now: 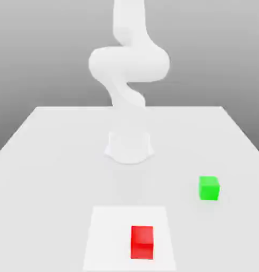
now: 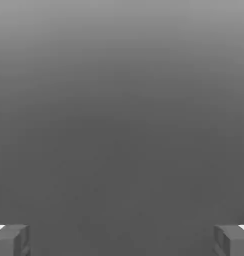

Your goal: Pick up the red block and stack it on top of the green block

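Observation:
The red block (image 1: 142, 242) rests on a lighter white square patch (image 1: 107, 234) near the front of the table. The green block (image 1: 209, 188) sits on the table toward the exterior view's right, farther back than the red one and well apart from it. In the hand view my gripper (image 2: 122, 240) is open, its two grey fingertips (image 2: 11, 240) set far apart with nothing between them and only plain grey background beyond. The white arm (image 1: 128, 64) rises from its round base (image 1: 129, 147) at the table's middle.
The white table (image 1: 46, 159) spreads wide around the arm's base, with its back edge behind the base and its side edges slanting outward toward the front.

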You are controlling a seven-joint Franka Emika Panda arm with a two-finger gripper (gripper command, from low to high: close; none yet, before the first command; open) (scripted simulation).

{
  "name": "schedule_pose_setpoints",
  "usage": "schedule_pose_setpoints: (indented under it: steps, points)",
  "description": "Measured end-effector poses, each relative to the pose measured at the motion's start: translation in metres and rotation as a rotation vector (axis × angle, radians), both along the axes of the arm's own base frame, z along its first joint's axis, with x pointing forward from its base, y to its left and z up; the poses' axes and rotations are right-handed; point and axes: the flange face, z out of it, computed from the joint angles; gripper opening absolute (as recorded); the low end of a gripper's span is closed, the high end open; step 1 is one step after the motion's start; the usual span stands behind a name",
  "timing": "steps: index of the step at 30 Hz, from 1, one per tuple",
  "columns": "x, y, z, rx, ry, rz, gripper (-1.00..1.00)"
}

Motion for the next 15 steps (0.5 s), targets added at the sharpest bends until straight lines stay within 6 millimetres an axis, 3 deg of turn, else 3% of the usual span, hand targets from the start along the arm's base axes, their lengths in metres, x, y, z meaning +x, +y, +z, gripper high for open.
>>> schedule_pose_setpoints:
  steps: [3, 7, 11, 15]
  points:
    - [0.037, 0.004, -0.056, -0.003, 0.097, -0.006, 0.0]
    - [0.072, 0.008, -0.134, -0.004, 0.22, -0.013, 0.0]
    - [0.092, 0.012, -0.214, -0.003, 0.342, -0.017, 0.0]
    - [0.098, 0.016, -0.296, 0.0, 0.465, -0.021, 0.0]
